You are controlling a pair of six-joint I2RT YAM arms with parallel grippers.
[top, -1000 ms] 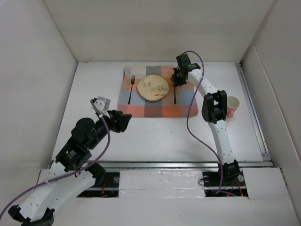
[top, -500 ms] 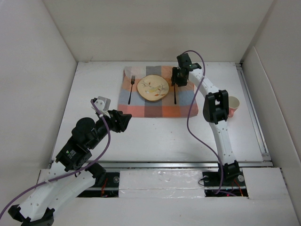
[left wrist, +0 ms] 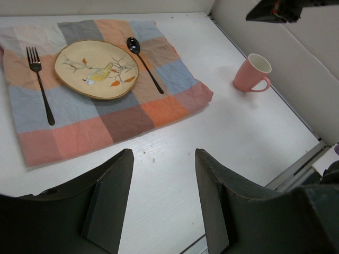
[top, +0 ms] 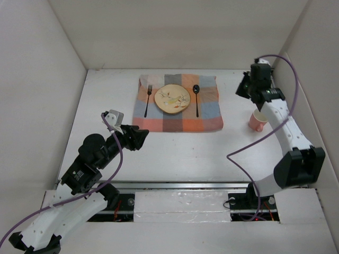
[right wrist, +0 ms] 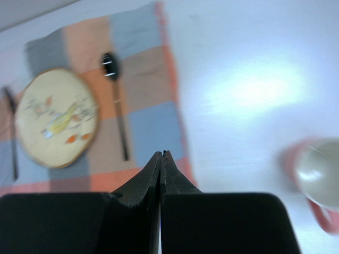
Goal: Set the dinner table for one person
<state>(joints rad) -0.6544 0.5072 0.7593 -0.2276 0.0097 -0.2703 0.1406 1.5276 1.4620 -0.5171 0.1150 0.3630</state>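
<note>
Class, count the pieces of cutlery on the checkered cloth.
2: the fork lies left of the plate, the spoon right of it. None appears hidden.

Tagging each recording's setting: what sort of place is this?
Likely a lab test cell, not a home: white panels box in the tabletop, and the cabled left arm and right arm stand at its near edge.

Plate (left wrist: 96, 69) between fork (left wrist: 40, 83), spoon (left wrist: 144, 63) (on cloth (left wrist: 106, 119)), mug (left wrist: 252, 74) on dinner table (left wrist: 222, 137)
</note>
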